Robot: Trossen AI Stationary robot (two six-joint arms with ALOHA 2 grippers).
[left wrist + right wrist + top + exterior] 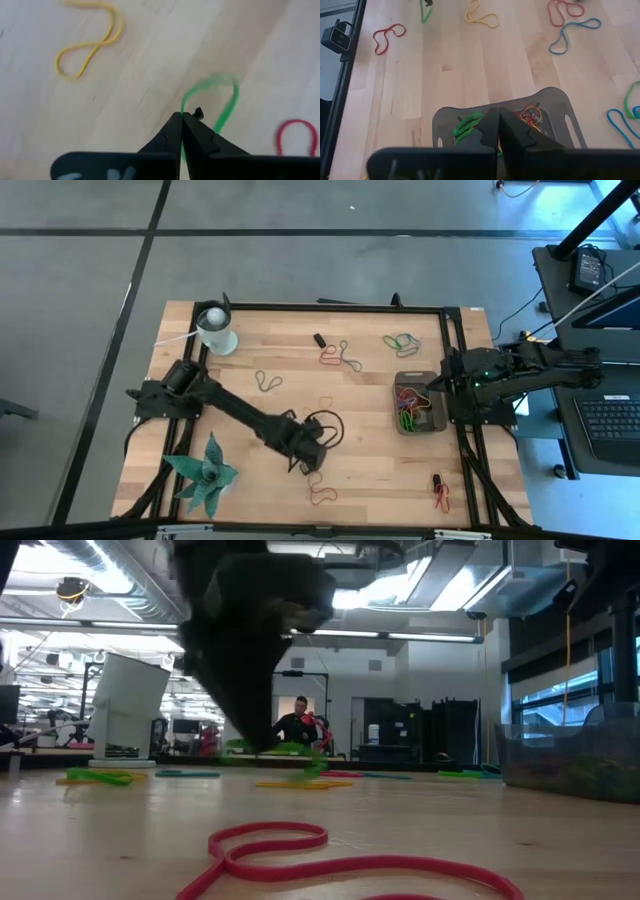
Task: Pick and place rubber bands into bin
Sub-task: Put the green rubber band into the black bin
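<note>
The left gripper (pixel 183 117) is pinched shut on a green band (pixel 225 107) low over the table, the bin (pixel 437 420) far across beside the closed right gripper (pixel 498 114).

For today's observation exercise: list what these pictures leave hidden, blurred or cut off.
- Left tool, high view: its own wrist hides the tips; the green rubber band it pinches shows in the left wrist view, blurred.
- Bin, right wrist view: right tool covers its middle.
- Low view: a blurred dark arm blocks the centre.
</note>
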